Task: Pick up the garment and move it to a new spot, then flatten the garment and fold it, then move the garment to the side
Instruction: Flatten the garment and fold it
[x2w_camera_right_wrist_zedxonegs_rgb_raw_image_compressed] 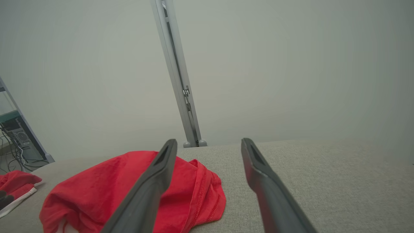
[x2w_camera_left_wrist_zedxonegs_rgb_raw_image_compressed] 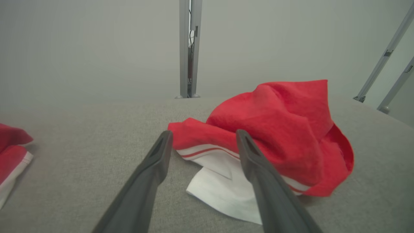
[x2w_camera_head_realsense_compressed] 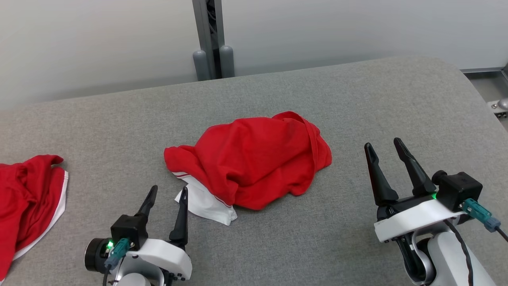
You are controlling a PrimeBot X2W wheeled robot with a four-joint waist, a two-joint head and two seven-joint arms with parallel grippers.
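Closest to me, my left gripper has its 2 fingers spread wide and empty, the tips just at the white flap that pokes out from under the garment. My right gripper is just as wide open and holds nothing, off to the right of the heap and apart from it. The garment lies crumpled in the middle of the grey padded surface, red cloth with white trim. I judge it light, soft and limp: it will sag from any pinch, and a grip on top of the mound may catch 1 layer or several at once. The flap looks like the best hold for my left fingers, since it is a thin edge lying flat with a striped hem just behind it. On the right, the stitched red band curling over the heap offers a firmer, doubled edge for my right fingers. I cannot tell what sort of garment it is. Its openings are folded under, its far side is hidden behind its own bulk, and in the left wrist view 1 of my own fingers covers part of the flap. Further left, a second red garment is cut off by the frame, and beyond the surface a metal post rises against the pale wall.
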